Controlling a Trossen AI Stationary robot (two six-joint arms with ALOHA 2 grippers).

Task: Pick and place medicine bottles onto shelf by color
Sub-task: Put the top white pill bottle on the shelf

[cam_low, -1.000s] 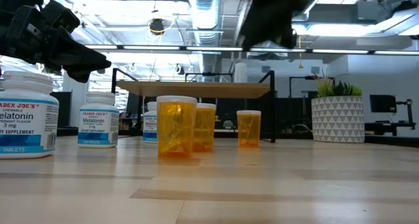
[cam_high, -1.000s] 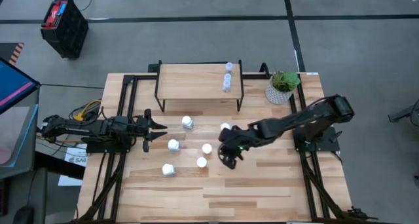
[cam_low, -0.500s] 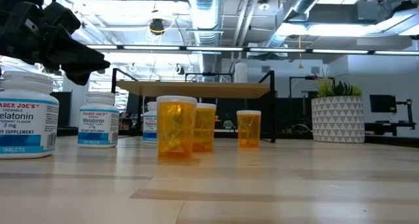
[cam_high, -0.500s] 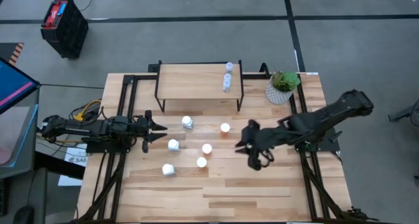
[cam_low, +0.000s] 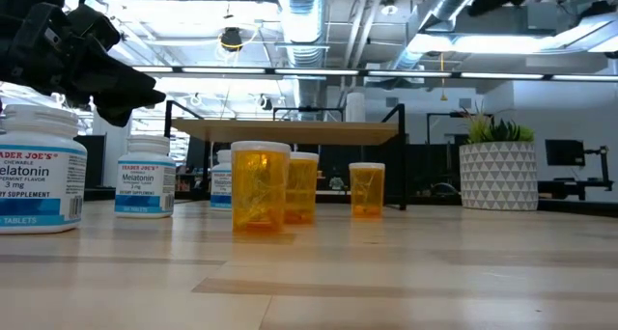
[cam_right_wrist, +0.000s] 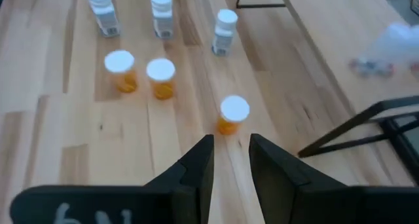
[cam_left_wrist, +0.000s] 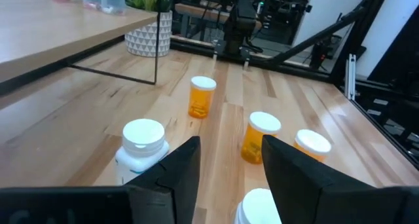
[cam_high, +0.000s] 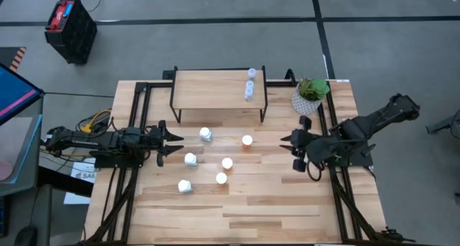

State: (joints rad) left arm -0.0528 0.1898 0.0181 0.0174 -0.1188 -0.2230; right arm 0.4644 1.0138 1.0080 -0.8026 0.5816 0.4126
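Note:
Three white medicine bottles (cam_high: 206, 134) (cam_high: 190, 159) (cam_high: 185, 186) and three orange ones with white caps (cam_high: 247, 140) (cam_high: 227, 162) (cam_high: 221, 178) stand upright on the tabletop. Clear pale-blue bottles (cam_high: 249, 84) stand in a row at the right end of the shelf (cam_high: 212, 89). My left gripper (cam_high: 176, 144) (cam_left_wrist: 230, 145) hovers open at the table's left, pointing level at the white bottles, apart from them. My right gripper (cam_high: 296, 151) (cam_right_wrist: 231, 145) hangs above the table's right side, slanting down toward the orange bottles, its fingers a narrow gap apart with nothing between.
A potted green plant (cam_high: 310, 95) in a white patterned pot stands at the far right, beside the shelf. The shelf's thin black legs (cam_right_wrist: 353, 129) stand on the table near the right gripper. Bare wood (cam_high: 244, 217) lies along the near edge.
My right gripper has drawn back from above the orange bottles toward the table's right edge, rising and turning its wrist as it went, and holds nothing. The bottles stand where they were.

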